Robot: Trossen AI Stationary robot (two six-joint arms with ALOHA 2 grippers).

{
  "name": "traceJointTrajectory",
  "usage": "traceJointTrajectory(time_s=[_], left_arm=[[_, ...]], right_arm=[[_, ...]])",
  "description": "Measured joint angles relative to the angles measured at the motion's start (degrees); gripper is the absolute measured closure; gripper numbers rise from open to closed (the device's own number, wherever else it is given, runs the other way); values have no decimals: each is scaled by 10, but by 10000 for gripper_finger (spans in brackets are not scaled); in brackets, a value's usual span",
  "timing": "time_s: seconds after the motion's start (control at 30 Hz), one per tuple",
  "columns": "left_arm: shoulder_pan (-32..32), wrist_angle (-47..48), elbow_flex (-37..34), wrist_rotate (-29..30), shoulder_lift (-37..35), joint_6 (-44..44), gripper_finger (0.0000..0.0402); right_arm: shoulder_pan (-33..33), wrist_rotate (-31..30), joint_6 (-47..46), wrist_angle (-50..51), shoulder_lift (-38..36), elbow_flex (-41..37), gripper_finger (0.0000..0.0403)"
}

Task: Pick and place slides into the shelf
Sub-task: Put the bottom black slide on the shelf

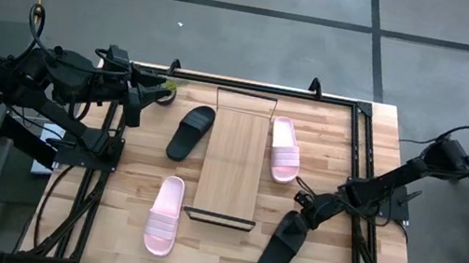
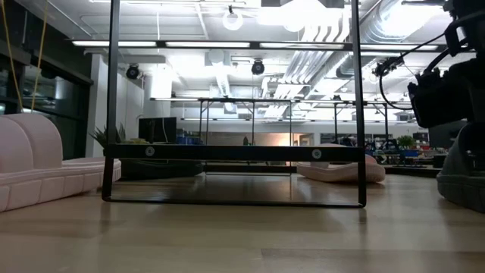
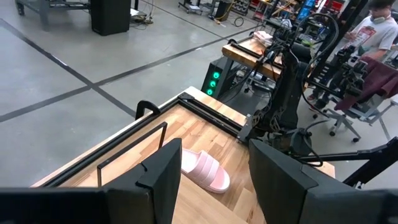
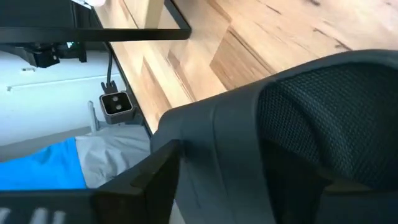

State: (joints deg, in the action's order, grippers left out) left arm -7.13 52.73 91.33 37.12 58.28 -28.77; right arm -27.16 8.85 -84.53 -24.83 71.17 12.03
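Four slides lie on the tabletop [image 1: 226,244], all placed around the shelf [image 1: 231,164], none on its board. The shelf stands at the table's middle: a long light-wood board on a thin black wire frame, its board bare.

Left of the shelf, near its far end: a black slide [image 1: 190,131], angled. Left of the shelf, near its front end: a pink slide [image 1: 164,216], lying roughly parallel to the board. Right of the shelf, just beside its far half: a second pink slide [image 1: 285,149]; the left wrist view catches it too [image 3: 205,171]. Right of the shelf's front end: a second black slide [image 1: 283,245], tilted.

The right gripper [image 1: 305,211] is down at the strap end of that second black slide, right of the shelf's front corner. The right wrist view is filled by the slide's matte black strap [image 4: 311,130], with one dark finger [image 4: 140,186] close against its side. Contact looks likely but whether the fingers have clamped cannot be told; the slide sits on the table.

The left gripper [image 1: 138,97] waits well left of the shelf's far end, at the table's back edge, fingers [image 3: 158,180] partly open, holding nothing.

Low view: the shelf's wire frame [image 2: 235,152] fills the middle, pink slides at either side.

A person sits in the room beyond the shelf's right side [image 3: 379,25].
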Motion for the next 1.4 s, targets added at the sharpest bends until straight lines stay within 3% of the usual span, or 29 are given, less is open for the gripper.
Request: traceJointTrajectory(time_s=[0.33, 1.0, 1.4], left_arm=[[0, 0, 0, 0, 0, 1, 229], [0, 0, 0, 0, 0, 14, 229], [0, 0, 0, 0, 0, 15, 229]], right_arm=[[0, -27, -4, -7, 1, 1, 391], [1, -28, -52, -54, -18, 0, 402], [22, -33, -54, -5, -97, -1, 402]])
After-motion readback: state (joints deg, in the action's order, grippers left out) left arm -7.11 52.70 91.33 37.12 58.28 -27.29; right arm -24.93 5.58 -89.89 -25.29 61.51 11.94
